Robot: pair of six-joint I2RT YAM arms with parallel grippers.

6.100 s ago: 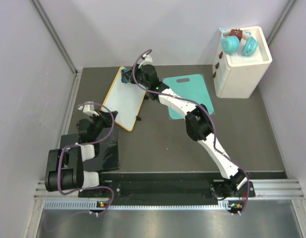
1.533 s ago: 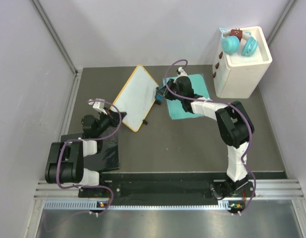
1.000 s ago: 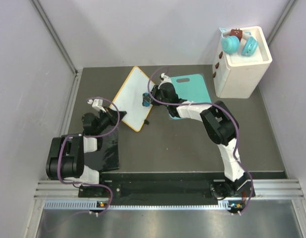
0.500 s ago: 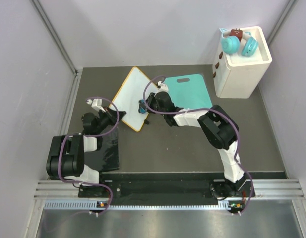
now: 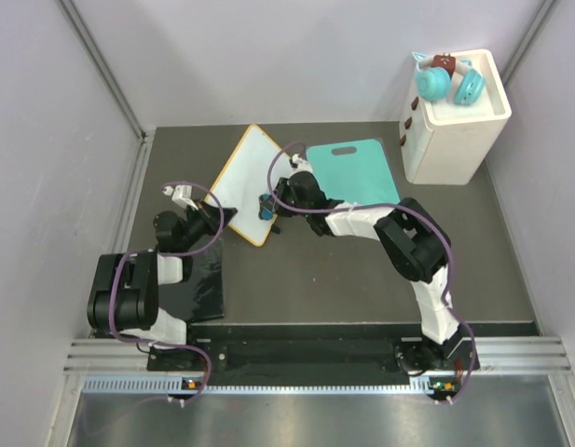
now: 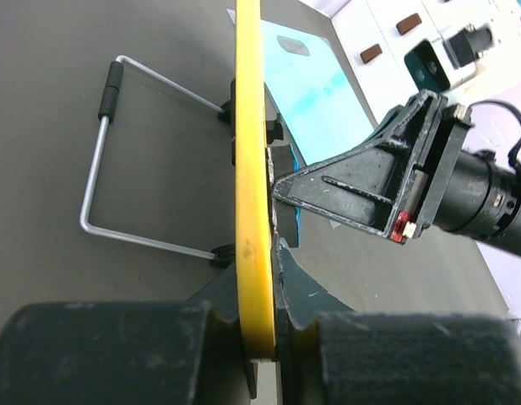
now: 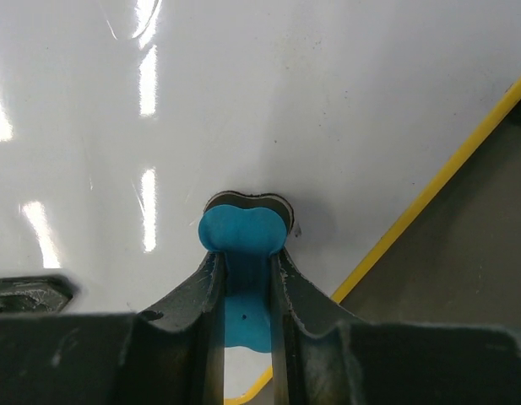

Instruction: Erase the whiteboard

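Your right gripper [image 7: 243,268] is closed on a small blue eraser [image 7: 241,229] that presses on the white face of the whiteboard [image 7: 311,93], while your left gripper [image 6: 258,291] clamps its yellow-orange edge, on the dark table [image 5: 315,270], just beside the teal cutting board [image 5: 352,172].

The whiteboard [image 5: 242,177] is at the far middle of the table [image 5: 306,270], and the left gripper [image 5: 222,220] grips its left edge. The right gripper [image 5: 266,207] presses an eraser [image 7: 241,229] on its right part. A cutting board [image 5: 357,177] lies just right of it, a box [image 5: 455,140] further right, and a mat [image 5: 194,284] in front on the left
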